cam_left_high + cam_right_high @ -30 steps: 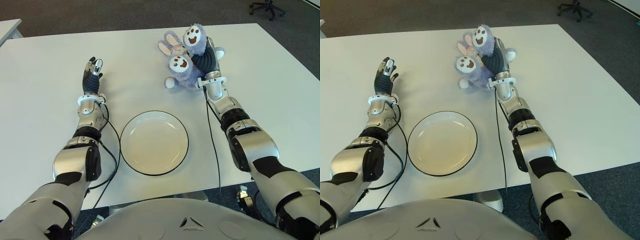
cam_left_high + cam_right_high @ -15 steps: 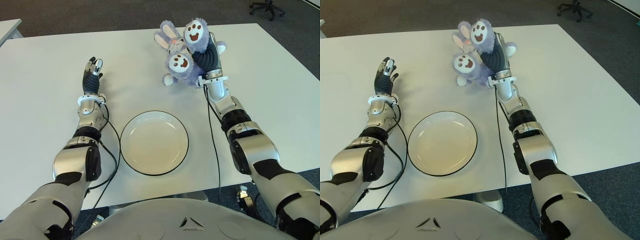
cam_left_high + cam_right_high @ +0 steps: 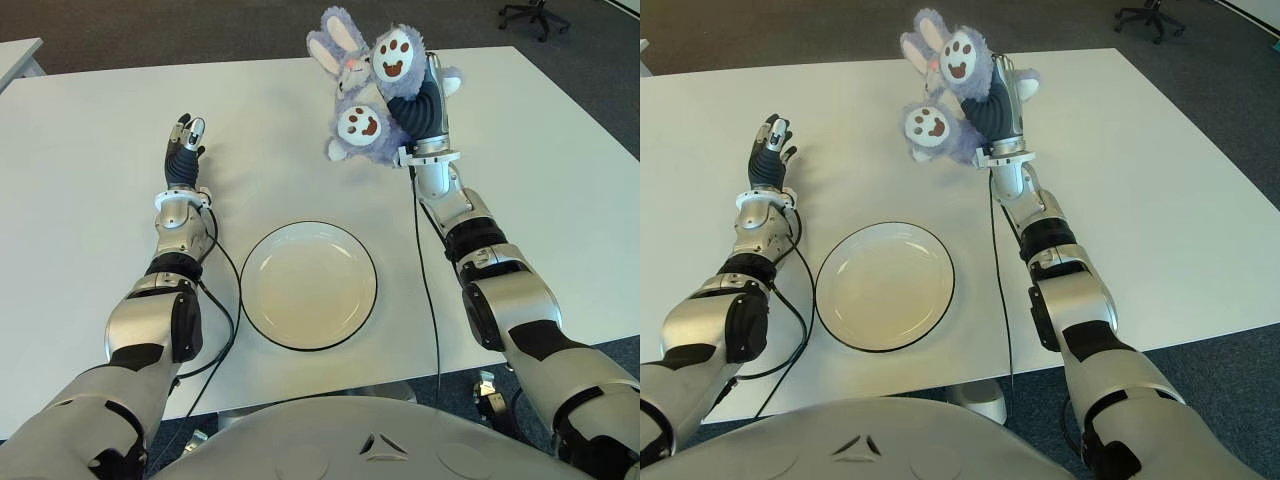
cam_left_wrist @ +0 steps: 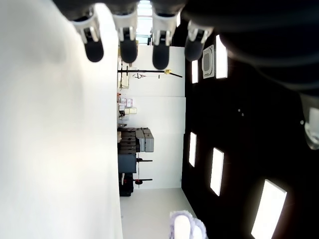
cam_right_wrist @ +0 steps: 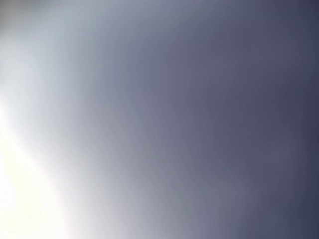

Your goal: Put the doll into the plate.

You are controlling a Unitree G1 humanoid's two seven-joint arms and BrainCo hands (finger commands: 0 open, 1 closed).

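No words, brands or labels can be read on anything here.

The doll (image 3: 372, 95) is a soft, fluffy purple bunny. It has two long ears with pink insides. They stick up at the far left of its body. Two round white feet face the camera. Each foot has brown paw marks on it, a big spot with small dots above. One foot sits higher and more to the right. The other is lower and more to the left. A small white bit of fluff shows at the lower left of the bunny.

The right hand (image 3: 424, 105) has its dark fingers wrapped tight around the bunny's body, on the bunny's right side. The bunny is held up in the air over the far part of the white table (image 3: 80, 240). It does not seem to touch the table. The right wrist view is only a grey blur, so it tells nothing about the hold.

The plate (image 3: 309, 286) is round and white with a thin dark rim. It lies flat on the near middle of the table, between the two arms. There is nothing in it. The bunny is farther away than the plate and a bit to the right, well apart from it.

The left hand (image 3: 186, 150) shows on the left side, far and left of the plate. Its fingers (image 4: 128, 50) are straight and apart, and it holds nothing.
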